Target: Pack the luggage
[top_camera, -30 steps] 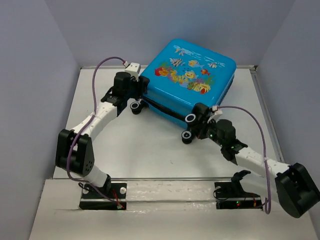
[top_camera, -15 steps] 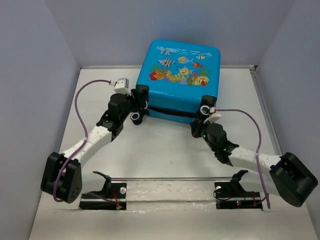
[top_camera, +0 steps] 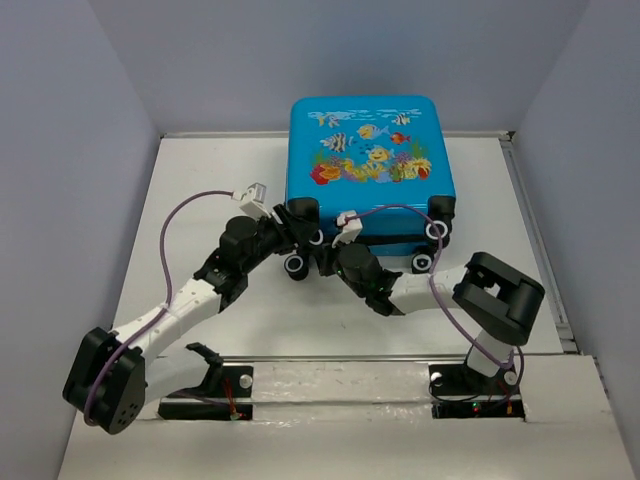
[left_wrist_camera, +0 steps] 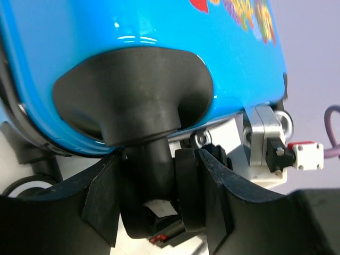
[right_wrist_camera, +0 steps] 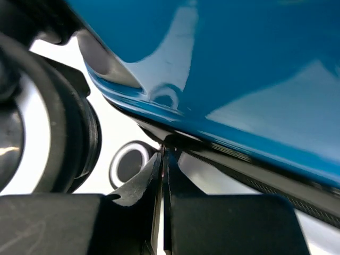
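Luggage by the table's far edge

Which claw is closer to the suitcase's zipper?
Right. The right gripper, shut, has its tips at the zipper along the suitcase's near edge; the left gripper clamps a corner wheel beside it.

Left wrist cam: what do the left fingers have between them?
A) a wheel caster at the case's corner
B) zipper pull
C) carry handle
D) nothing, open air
A: in the left wrist view the left fingers sit on either side of the black wheel caster that hangs from a corner of the blue luggage.
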### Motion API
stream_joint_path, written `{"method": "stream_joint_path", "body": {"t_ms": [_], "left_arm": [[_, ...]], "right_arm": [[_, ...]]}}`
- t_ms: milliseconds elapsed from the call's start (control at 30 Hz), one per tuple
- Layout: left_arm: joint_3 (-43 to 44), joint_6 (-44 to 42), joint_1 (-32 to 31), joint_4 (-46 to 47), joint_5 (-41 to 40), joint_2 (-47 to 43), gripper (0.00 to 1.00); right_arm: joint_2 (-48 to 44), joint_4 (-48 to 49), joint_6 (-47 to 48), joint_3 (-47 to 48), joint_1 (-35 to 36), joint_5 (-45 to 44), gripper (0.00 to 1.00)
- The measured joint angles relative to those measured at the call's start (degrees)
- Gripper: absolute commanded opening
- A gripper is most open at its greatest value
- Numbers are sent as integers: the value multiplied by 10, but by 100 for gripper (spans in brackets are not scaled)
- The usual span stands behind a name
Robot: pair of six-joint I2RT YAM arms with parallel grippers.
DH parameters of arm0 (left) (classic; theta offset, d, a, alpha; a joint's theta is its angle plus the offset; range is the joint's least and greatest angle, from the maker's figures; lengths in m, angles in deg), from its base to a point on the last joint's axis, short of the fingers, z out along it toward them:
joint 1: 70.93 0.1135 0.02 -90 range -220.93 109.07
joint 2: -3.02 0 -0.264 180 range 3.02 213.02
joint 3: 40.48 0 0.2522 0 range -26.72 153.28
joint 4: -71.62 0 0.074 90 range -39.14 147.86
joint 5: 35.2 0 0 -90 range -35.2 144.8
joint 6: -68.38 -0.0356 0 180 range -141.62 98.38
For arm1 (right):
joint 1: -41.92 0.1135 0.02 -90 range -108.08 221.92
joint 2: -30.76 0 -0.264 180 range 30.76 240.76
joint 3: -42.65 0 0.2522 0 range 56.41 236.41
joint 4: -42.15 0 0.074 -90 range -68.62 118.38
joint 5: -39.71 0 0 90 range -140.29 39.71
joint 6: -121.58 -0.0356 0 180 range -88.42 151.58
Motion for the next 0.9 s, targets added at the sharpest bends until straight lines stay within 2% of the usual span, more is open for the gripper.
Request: {"method": "stream_joint_path", "body": {"t_ms": [100, 200, 367, 667, 800, 833, 900], "left_arm": [[-17, 2, 13, 3, -37, -31, 6], [-29, 4, 15, -1, -65, -58, 6], [-48, 32, 10, -15, -51, -96, 6], [-55, 89, -21, -3, -45, -105, 6], [-62, 113, -49, 58, -72, -68, 6], [-62, 113, -54, 70, -83, -58, 6], [-62, 114, -59, 90, -95, -41, 6]], "right_arm": [[44, 38, 5, 34, 8, 8, 7], [78, 123, -2, 35, 17, 41, 7], [106, 248, -27, -2, 28, 102, 7], [108, 342, -50, -58, 10, 184, 7], [115, 367, -72, -67, -3, 199, 7], [116, 367, -76, -67, -6, 202, 10], [120, 367, -84, -66, -17, 211, 25]]}}
